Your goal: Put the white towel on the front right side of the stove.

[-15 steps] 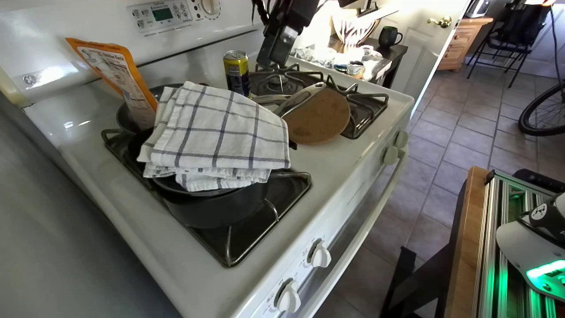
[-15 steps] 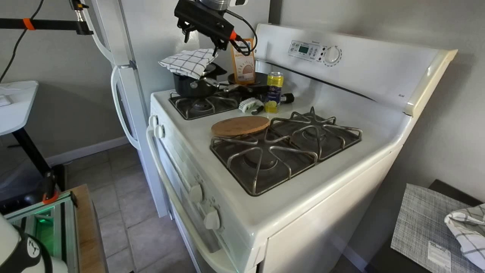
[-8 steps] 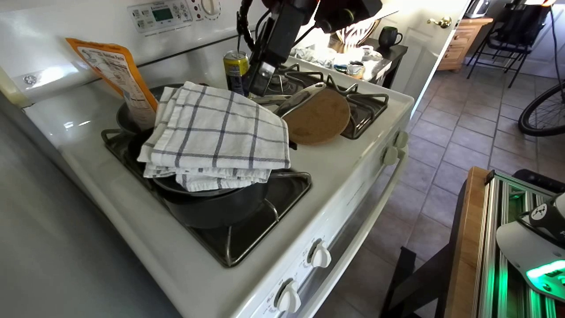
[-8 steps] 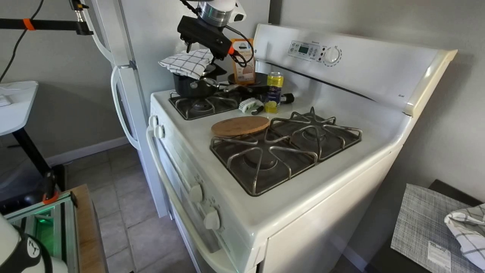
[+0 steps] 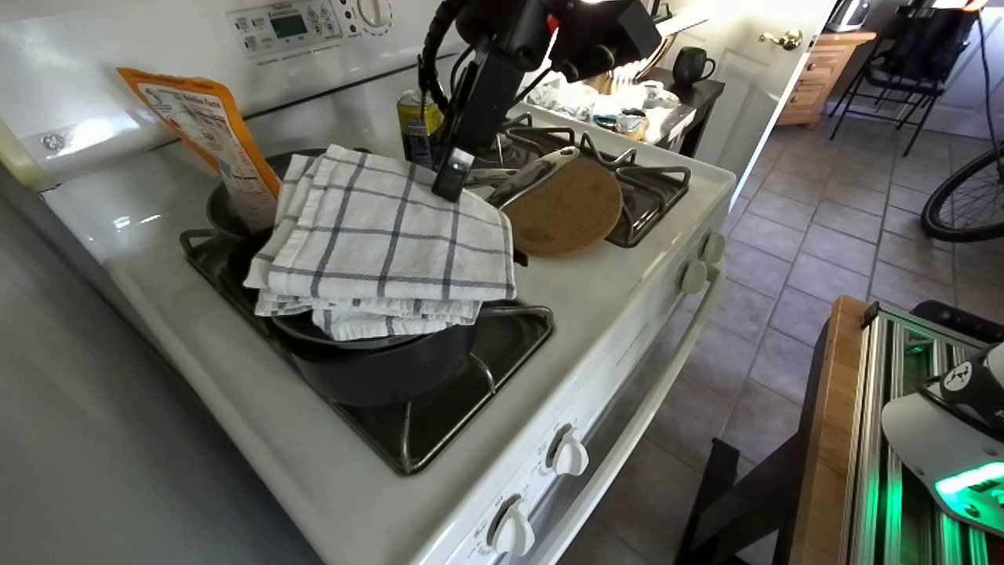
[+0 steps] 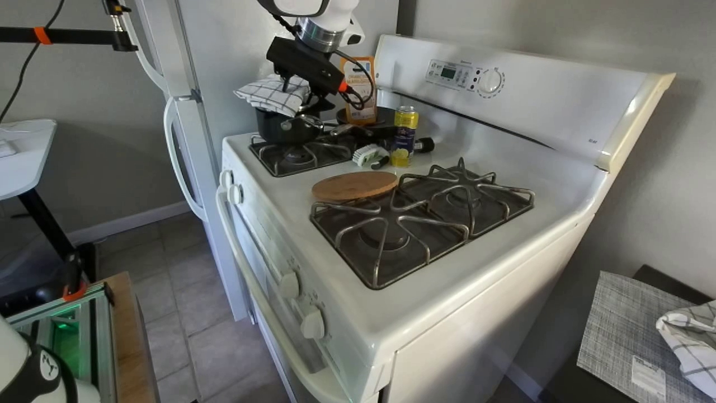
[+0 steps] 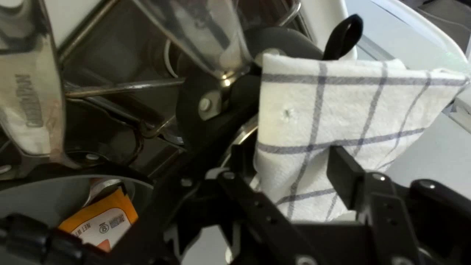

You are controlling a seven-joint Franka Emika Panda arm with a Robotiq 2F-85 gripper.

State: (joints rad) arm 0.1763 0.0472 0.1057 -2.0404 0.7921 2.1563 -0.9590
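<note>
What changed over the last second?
The tool came down in both exterior views and closed in on the white towel. Its jaws stand apart; nothing was taken hold of or let go, and contact can't be told. Unchanged: the towel folded on the pot, the orange pouch, the can.

We look onto a grey tiled floor (image 5: 761, 267) in both exterior views. In an exterior view we find a grey wall (image 6: 89, 89) with a white baseboard (image 6: 137, 219) behind a white-topped table (image 6: 25, 148), near a pale refrigerator (image 6: 215, 73). In an exterior view we see a dark side table (image 5: 708, 96), strongly lit, by a white door (image 5: 741, 102), with a wooden drawer unit (image 5: 798, 78) and a black chair (image 5: 914, 47) beyond and a bicycle wheel (image 5: 937, 220) at the view's edge.
</note>
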